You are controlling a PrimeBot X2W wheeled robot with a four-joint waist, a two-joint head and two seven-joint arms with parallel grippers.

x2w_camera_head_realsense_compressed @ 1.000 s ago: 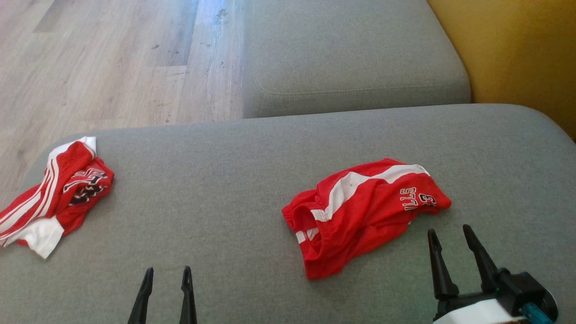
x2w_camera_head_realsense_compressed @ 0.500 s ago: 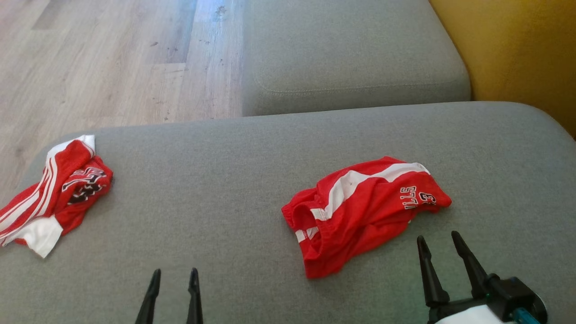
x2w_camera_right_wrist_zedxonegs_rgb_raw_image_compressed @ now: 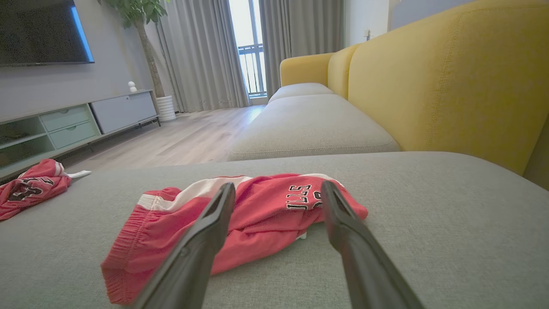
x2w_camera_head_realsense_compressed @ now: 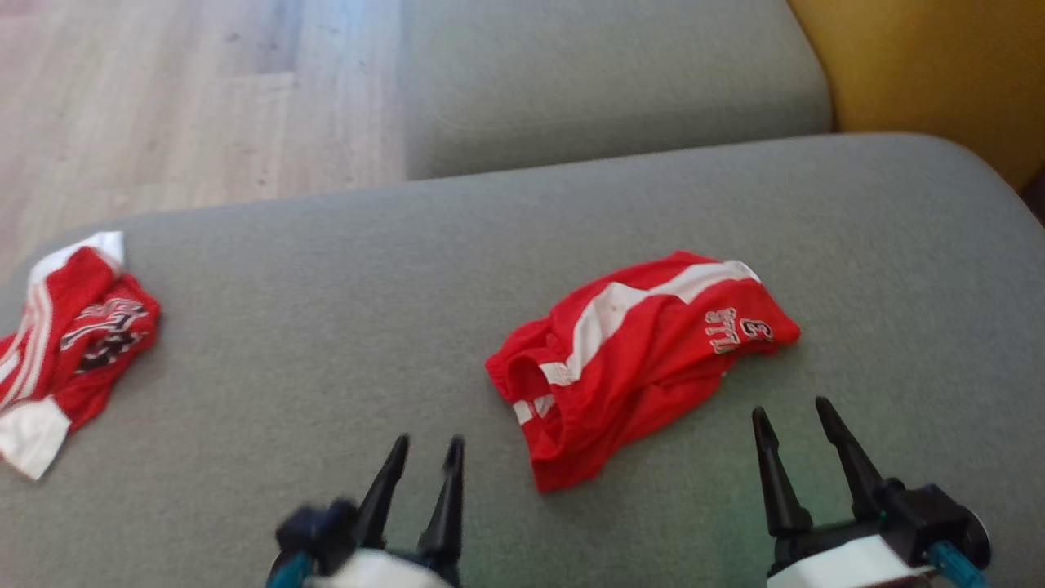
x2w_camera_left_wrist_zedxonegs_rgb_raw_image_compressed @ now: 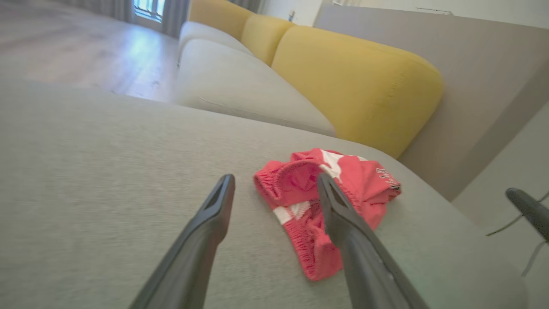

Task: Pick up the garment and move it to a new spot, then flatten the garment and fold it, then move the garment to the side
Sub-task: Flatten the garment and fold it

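Note:
A crumpled red garment (x2w_camera_head_realsense_compressed: 637,359) with a white stripe and lettering lies on the grey cushion (x2w_camera_head_realsense_compressed: 343,327), right of centre. It also lies ahead of the fingers in the left wrist view (x2w_camera_left_wrist_zedxonegs_rgb_raw_image_compressed: 317,201) and the right wrist view (x2w_camera_right_wrist_zedxonegs_rgb_raw_image_compressed: 240,219). My left gripper (x2w_camera_head_realsense_compressed: 426,447) stands open, just left of the garment's waistband end, not touching it. My right gripper (x2w_camera_head_realsense_compressed: 790,412) is open too, close to the garment's lettered end, with nothing between its fingers.
A second red and white garment (x2w_camera_head_realsense_compressed: 65,343) lies bunched at the cushion's far left edge. Beyond are another grey seat cushion (x2w_camera_head_realsense_compressed: 604,73), yellow backrests (x2w_camera_head_realsense_compressed: 931,65) on the right and wooden floor (x2w_camera_head_realsense_compressed: 163,98) at the far left.
The head camera has shifted, so the whole scene sits higher and slightly left. My left gripper has moved right toward the garment. The right gripper holds near the same place.

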